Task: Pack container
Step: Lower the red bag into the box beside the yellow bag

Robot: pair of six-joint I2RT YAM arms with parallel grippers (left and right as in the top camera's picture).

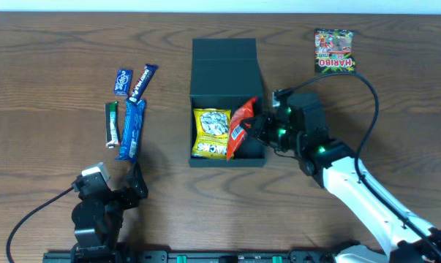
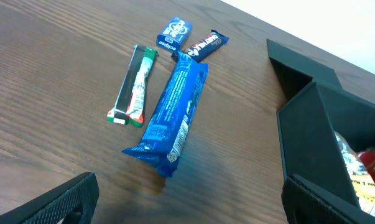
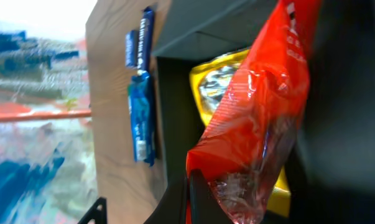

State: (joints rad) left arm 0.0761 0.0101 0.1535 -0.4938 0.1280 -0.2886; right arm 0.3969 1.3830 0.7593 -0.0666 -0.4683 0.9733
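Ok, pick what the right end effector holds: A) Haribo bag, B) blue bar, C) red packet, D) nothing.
C: the right end effector is shut on the red packet, which is tilted at the right wall of the container.

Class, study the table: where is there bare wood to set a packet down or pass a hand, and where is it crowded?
Free: the wood between the candy bars and the container; the far-left table beyond the bars; the front strip before the container. Crowded: the container's opening, with the yellow packet, the red packet and the right gripper.
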